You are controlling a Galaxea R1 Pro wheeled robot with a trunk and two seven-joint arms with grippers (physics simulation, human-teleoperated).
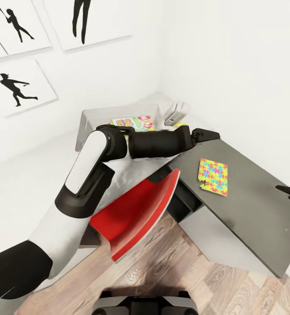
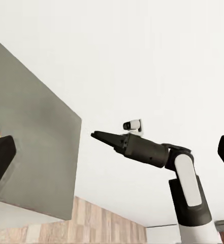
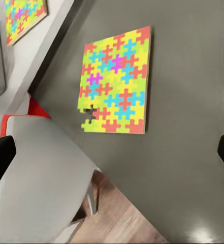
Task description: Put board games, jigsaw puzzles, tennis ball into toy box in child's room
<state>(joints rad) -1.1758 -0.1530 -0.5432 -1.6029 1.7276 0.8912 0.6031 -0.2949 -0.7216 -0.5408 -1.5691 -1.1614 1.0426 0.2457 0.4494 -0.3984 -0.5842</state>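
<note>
One jigsaw puzzle [image 1: 213, 176] [image 3: 117, 81] lies flat on the dark grey side table [image 1: 250, 205]. A second jigsaw puzzle [image 3: 23, 12] lies on the pale desk beyond it. At the back of the desk stands the grey toy box [image 1: 87, 120] with a colourful board game [image 1: 132, 124] inside. My left gripper [image 1: 206, 134] is open and empty, stretched over the far corner of the side table. Right of the first puzzle hovers my right gripper [image 1: 289, 192] [image 2: 99, 135], also open and empty. The tennis ball and the bed are out of view.
A red chair [image 1: 138, 210] with a grey back [image 3: 40, 173] is tucked against the desk, right below my left arm. A small white device [image 1: 176, 113] sits in the far corner. White walls close in behind the desk, with silhouette pictures [image 1: 18, 85].
</note>
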